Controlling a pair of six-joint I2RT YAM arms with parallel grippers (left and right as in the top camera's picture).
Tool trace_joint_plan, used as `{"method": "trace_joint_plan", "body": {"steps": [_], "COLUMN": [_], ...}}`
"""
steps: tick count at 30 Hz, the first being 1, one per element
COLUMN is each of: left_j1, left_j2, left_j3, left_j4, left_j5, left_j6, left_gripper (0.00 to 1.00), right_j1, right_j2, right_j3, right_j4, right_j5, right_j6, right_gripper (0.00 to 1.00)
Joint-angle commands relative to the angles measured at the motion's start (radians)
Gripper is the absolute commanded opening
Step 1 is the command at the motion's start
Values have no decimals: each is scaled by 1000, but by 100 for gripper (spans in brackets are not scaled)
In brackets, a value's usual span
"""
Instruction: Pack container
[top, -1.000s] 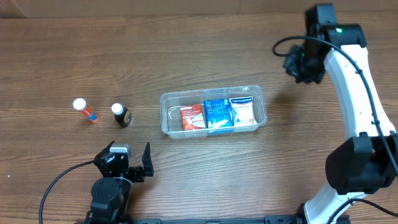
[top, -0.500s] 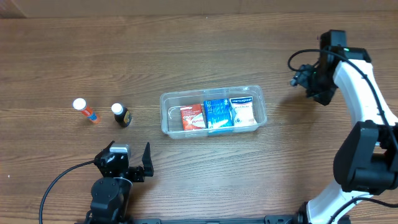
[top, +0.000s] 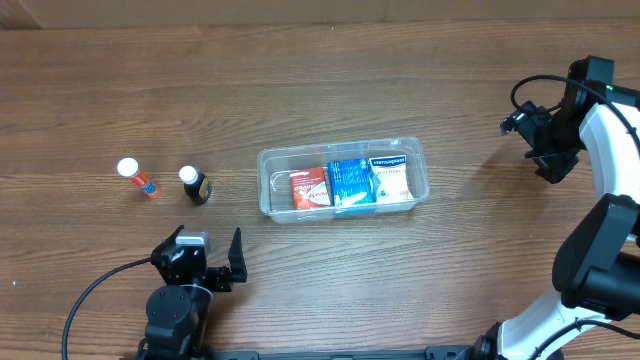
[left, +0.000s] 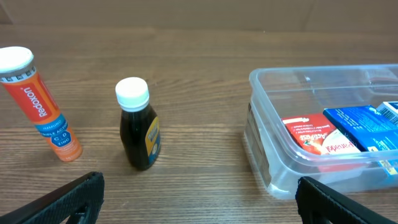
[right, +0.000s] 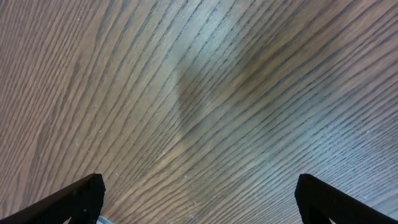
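The clear container (top: 268, 186) lies mid-table with a red box (top: 310, 188), a blue box (top: 350, 183) and a white box (top: 391, 180) inside, side by side. Left of it stand a dark bottle (top: 195, 185) with a white cap and an orange tube (top: 137, 178). My left gripper (top: 205, 258) rests open near the front edge, below the bottle. In its wrist view the bottle (left: 138, 134), the tube (left: 46, 106) and the container (left: 267, 124) lie ahead of the open left gripper (left: 199, 199). My right gripper (top: 535, 145) hangs open at the far right, over bare wood (right: 199, 93), the right gripper (right: 199, 199) holding nothing.
The left end of the container (top: 278, 170) holds no box. The wooden table (top: 320, 80) stretches behind the container to the far edge. The right arm's white links (top: 610, 150) run along the right edge.
The right arm has swung rightward and toward the front, away from the container. The left arm, the boxes, the bottle and the tube have not moved.
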Motion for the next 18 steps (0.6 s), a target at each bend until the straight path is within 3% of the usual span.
{"method": "trace_joint_plan", "body": {"steps": [1,5,9,14,18], "left_j1": [5,5,5,8,81], "left_j2": [-8,41,234,695,996], "left_j3": [50,268,504,919,1279], "left_j4": [32,71,-16,-234,-396], "left_j5": [-13,-117,-290,-320,-266], "left_j6": [-10,-16,-29,98,103], "left_gripper": [100,100,100,100,100], "right_j1": [2,2,2,2,2], "right_j2": [-3,-3,-3,-3,-3], "right_j3": [-2,-2,-2,-2,-2], "right_j4": [5,6,6,6,6], "right_j5": [-8,-8,-8,-8,-8], "right_j6": [5,5,5,5,5], "right_gripper": [100,100,100,100,100]}}
